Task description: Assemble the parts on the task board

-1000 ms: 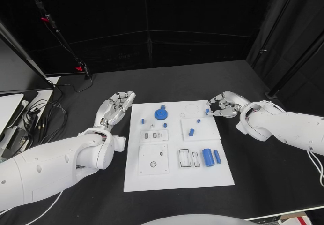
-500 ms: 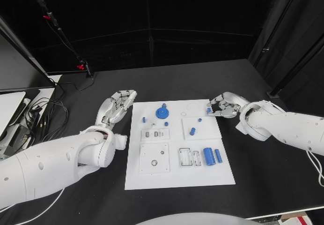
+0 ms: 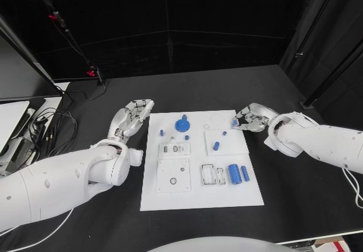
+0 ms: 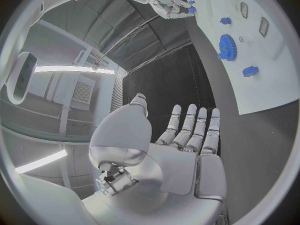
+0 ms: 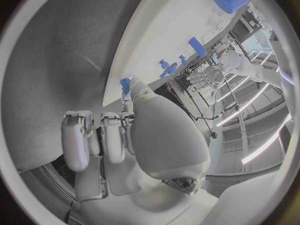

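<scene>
Matt black tabletop under a smooth, flat white task board, plastic by the look. On the board, the blue gear and blue cylinder look like smooth plastic. Beside the board, the left hand gleams white; both arms wear glossy white shells.

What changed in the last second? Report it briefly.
Nothing visibly moved; only the camera shifted slightly. The right robot hand still pinches a small blue part at the task board edge; the left robot hand stays open beside the board.
</scene>
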### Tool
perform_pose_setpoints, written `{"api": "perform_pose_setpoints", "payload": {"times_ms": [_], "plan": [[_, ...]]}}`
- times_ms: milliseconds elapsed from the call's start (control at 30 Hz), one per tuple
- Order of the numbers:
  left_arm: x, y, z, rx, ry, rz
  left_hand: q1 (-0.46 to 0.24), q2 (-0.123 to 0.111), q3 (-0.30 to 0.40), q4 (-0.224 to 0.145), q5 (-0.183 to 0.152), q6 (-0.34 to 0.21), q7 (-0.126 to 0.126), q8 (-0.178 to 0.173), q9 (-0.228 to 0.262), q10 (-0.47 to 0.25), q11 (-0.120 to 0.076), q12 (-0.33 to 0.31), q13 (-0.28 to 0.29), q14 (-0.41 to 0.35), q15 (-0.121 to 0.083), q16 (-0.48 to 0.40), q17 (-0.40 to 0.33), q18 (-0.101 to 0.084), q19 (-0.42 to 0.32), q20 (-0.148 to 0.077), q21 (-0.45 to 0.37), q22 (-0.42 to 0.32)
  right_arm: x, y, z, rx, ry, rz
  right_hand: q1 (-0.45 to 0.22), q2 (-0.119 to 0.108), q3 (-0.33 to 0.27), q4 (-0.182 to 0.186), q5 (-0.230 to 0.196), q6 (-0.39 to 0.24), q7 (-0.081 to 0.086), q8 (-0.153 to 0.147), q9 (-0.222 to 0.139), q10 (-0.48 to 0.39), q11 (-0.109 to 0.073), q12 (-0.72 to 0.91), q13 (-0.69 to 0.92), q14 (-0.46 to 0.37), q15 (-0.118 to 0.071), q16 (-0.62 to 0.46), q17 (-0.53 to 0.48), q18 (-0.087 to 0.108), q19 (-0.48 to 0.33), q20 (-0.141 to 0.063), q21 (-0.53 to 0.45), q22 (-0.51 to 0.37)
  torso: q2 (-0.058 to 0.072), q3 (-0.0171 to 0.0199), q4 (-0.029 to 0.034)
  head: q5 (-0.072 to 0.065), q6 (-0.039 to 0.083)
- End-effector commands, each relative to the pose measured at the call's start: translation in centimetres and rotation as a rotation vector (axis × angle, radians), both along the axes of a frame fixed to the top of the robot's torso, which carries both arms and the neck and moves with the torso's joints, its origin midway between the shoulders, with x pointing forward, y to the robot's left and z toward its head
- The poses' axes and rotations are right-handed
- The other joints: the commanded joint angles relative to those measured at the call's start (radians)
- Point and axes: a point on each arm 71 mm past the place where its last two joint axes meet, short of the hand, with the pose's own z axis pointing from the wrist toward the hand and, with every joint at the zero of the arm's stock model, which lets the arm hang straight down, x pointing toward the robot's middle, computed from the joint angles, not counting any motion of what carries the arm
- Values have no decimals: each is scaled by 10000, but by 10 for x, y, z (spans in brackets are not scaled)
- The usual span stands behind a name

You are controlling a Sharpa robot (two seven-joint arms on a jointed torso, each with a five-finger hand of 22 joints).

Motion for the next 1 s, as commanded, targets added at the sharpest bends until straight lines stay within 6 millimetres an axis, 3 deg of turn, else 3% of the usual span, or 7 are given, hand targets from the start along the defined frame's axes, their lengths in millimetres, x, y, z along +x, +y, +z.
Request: {"api": "perform_pose_setpoints", "payload": {"times_ms": [33,367,800,1000], "plan": [[-5,-3,17,-522,-2249,-442,24,85,-70,11,61,73,1519,-62,-5,79,-16,-25,7,93,-6,32,11,176,8,42,35,3,0,1,0,-60,66,1,46,114,79,5,54,150,4,51,17,1076,-73,25,2628,1041,-84,25,2633,-74,1040,-72,33,2634,4,2,0,2,-1],[-5,-2,16,-518,-2247,-435,31,99,-73,13,69,74,1519,-64,-5,80,-16,-25,7,94,-6,33,11,176,2,42,32,0,2,5,2,-116,-375,-34,170,539,180,-85,86,1091,2,308,102,1076,35,25,2628,1041,-1,25,2633,-74,1040,-26,33,2634,-1,-2,-9,6,-18],[-5,-1,16,-505,-2245,-408,39,109,-76,13,76,76,1519,-65,-5,80,-16,-25,7,94,-5,33,11,175,-1,42,32,-1,-4,22,19,890,-1917,102,313,579,167,-250,368,1391,100,302,97,1076,144,25,2628,1041,85,25,2633,-74,1040,48,33,2634,-6,-6,13,172,23],[-5,-2,16,-501,-2231,-414,39,109,-76,13,76,76,1519,-65,-5,80,-16,-25,7,94,-5,33,11,175,-1,42,32,-1,-6,51,30,1416,-1689,579,392,606,164,-369,634,1546,165,280,89,1076,210,25,2628,1041,143,25,2633,-74,1040,99,33,2634,-9,-17,-3,269,-18]]}}
